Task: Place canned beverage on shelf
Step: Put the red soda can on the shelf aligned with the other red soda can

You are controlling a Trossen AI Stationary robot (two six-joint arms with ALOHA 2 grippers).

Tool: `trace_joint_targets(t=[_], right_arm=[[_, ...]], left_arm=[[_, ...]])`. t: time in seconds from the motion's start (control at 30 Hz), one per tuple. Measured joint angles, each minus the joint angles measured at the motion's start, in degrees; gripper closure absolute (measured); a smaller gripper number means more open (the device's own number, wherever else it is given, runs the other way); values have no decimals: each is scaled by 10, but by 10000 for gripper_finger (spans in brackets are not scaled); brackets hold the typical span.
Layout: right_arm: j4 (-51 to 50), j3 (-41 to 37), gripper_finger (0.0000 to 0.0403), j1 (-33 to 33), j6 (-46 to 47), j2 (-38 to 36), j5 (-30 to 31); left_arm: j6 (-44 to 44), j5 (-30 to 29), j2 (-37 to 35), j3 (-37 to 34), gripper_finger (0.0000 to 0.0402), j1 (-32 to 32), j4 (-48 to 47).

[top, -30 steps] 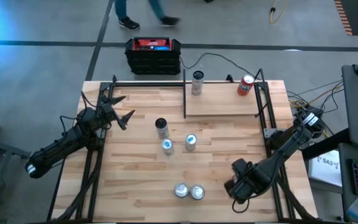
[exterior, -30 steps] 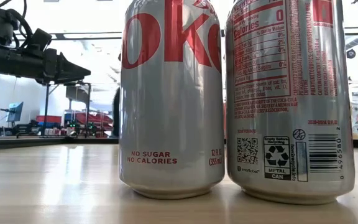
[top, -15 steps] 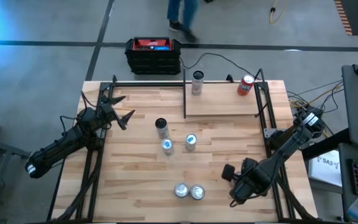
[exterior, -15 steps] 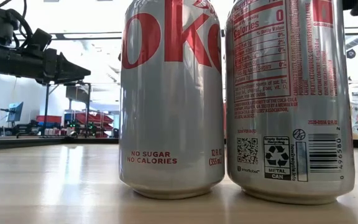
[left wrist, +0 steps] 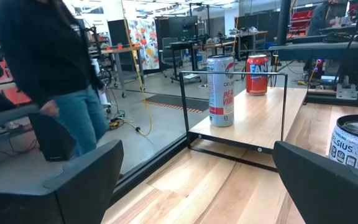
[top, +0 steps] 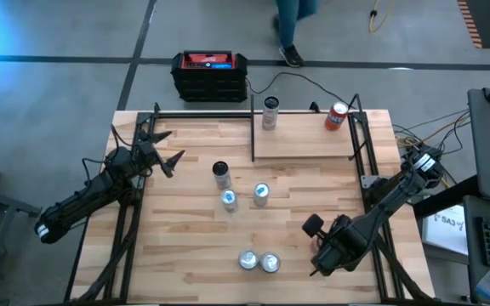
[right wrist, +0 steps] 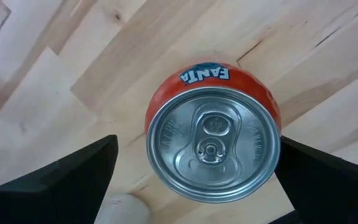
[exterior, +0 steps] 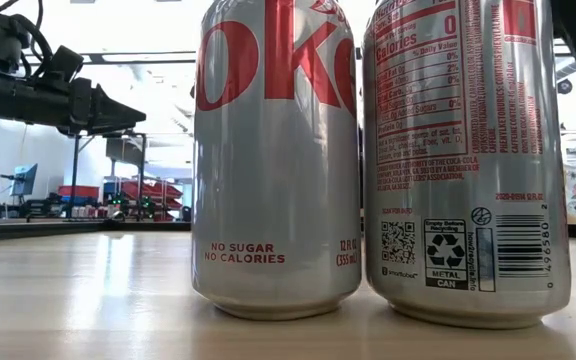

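Seven cans show from above: two on the shelf [top: 304,140], five on the table [top: 185,238]. An eighth, a Fanta can [right wrist: 213,143], stands upright, long axis vertical, top up, directly under the right gripper [right wrist: 197,143], between its wide-spread, empty fingers. The left gripper [top: 175,146] hangs spread and empty, well away.

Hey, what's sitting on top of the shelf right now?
Two upright cans stand on the shelf: a silver can at its far left corner and a red can near its far right corner. The board under each can is covered; nothing else shows there.
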Motion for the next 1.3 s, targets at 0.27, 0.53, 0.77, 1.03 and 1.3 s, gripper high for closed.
trace_joint_targets(t=[0.27, 0.53, 0.77, 1.03, 1.3], right_arm=[[-4, -7, 3, -2, 45, 11, -8], [-3, -7, 3, -2, 45, 44, -20], [-7, -7, 52, -2, 45, 47, -20], [-7, -7, 111, -2, -15, 47, -18], [-6, -8, 111, -8, -215, 47, 15]], left_arm=[[0, 0, 0, 0, 3, 0, 0], [0, 0, 0, 0, 3, 0, 0], [0, 0, 0, 0, 3, 0, 0], [0, 0, 0, 0, 3, 0, 0], [0, 0, 0, 0, 3, 0, 0]])
